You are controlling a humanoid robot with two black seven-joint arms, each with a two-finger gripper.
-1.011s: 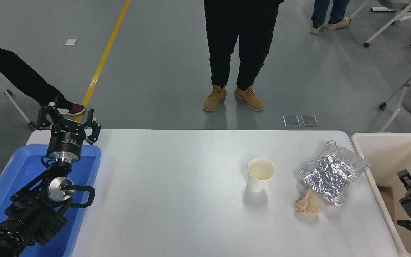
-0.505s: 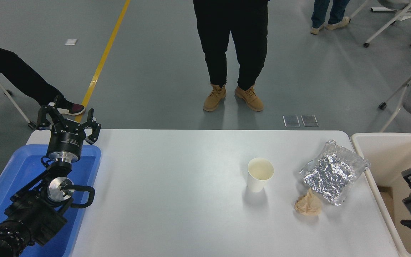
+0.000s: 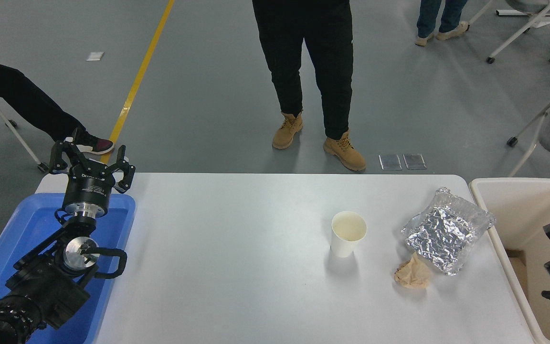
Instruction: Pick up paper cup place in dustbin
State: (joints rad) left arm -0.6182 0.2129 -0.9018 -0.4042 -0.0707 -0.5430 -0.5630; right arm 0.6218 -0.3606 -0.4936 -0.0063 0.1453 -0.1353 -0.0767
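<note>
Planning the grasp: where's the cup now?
The cup stands upright right of the table's centre, left of the foil bag and paper wad.

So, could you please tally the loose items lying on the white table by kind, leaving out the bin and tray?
Paper cup: 1
Crinkled silver foil bag: 1
Crumpled tan paper wad: 1
Total: 3
</note>
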